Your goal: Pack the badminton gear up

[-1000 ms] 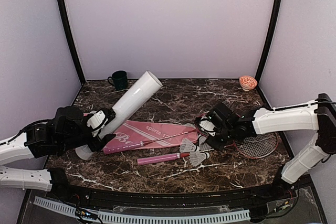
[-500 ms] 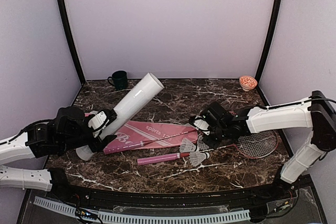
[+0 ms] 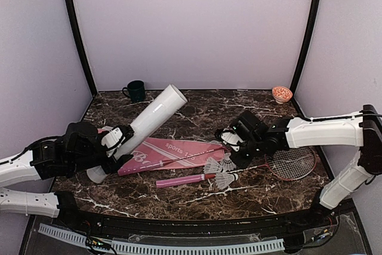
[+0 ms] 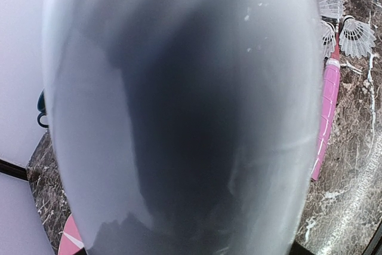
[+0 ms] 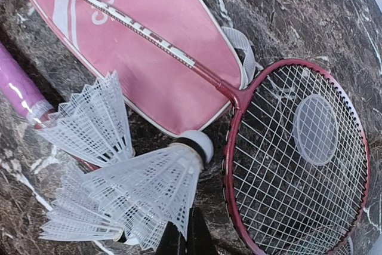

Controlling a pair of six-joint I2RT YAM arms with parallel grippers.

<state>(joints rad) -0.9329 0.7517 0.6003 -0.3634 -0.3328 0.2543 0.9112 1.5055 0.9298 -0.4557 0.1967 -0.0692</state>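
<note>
My left gripper (image 3: 114,145) is shut on the long white tube (image 3: 154,114), holding it tilted with the open end up toward the right. The tube (image 4: 179,111) fills the left wrist view and hides the fingers. My right gripper (image 5: 185,242) is shut on the feather rim of a white shuttlecock (image 5: 152,189), whose cork points at the edge of the pink bag (image 5: 149,52). Two more shuttlecocks (image 5: 89,125) lie beside it. One red racket (image 5: 298,153) has its shaft across the bag. Another racket's pink handle (image 3: 179,180) lies in front of the bag (image 3: 173,152).
A dark green mug (image 3: 136,91) stands at the back left, behind the tube. A small orange bowl (image 3: 282,94) sits in the back right corner. A second racket head (image 3: 293,163) lies under the right arm. Walls close in the marble table (image 3: 203,111) on three sides.
My right gripper has shut on the shuttlecock's feather rim and shifted slightly left and back. The left arm and tube have stayed put.
</note>
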